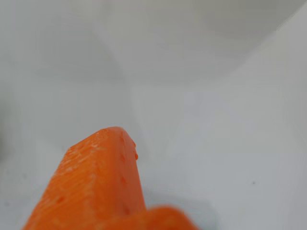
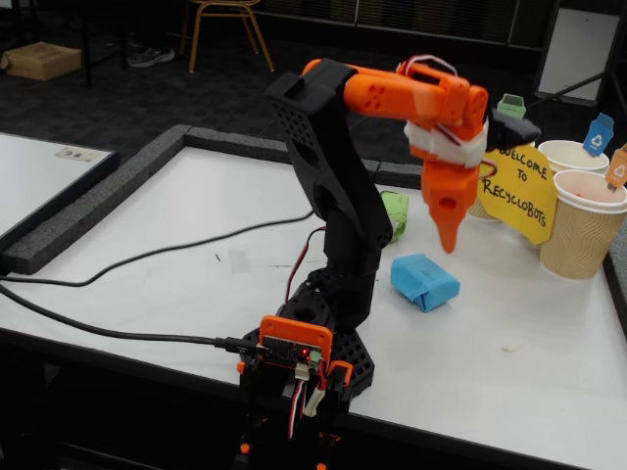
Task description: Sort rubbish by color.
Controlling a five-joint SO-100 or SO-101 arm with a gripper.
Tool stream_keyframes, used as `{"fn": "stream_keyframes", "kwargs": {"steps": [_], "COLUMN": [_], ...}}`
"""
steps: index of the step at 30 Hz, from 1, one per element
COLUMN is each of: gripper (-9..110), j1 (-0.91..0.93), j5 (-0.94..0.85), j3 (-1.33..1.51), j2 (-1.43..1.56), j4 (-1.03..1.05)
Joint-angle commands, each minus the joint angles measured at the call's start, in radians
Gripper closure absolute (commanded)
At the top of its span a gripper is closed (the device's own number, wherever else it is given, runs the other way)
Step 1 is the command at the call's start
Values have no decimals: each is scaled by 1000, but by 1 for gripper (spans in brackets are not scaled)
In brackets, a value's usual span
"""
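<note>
Rubbish here shows as two wrapped lumps on the white tabletop (image 2: 176, 245): a blue lump (image 2: 424, 281) lying in the open just right of the arm's column, and a green lump (image 2: 395, 213) tucked half behind that column; no orange lump can be made out in either view. The gripper (image 2: 448, 235) hangs point-down above the tabletop, over and slightly right of the blue lump in the fixed view, with clear air beneath it, and its jaws look pressed together into one tapered tip with nothing between them. The wrist view agrees, showing an orange finger (image 1: 96, 187) over bare white surface and no lump in sight. That pose reads as a hover before a pick, and the blue lump is probably the nearer target. The ribbed paper cups (image 2: 586, 225) with coloured tags stand at the far right behind a yellow sign (image 2: 519, 191), presumably as the sorting bins, so a lump would have to be carried up and over the sign's edge to reach them. Open room lies to the right of and in front of the blue lump, while the arm's own base and the black cables (image 2: 147, 257) crowd the left side. A dark raised border (image 2: 88, 211) closes the tabletop's far left edge.
</note>
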Motion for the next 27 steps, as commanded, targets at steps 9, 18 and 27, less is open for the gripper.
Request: {"fn": "stream_keyframes", "kwargs": {"steps": [9, 18, 27], "gripper": [85, 85, 86], "j1": [-87, -83, -193], "j5": [-21, -23, -21], "j3": [199, 296, 423], "j2": [61, 230, 500], "j4": [-195, -202, -160]}}
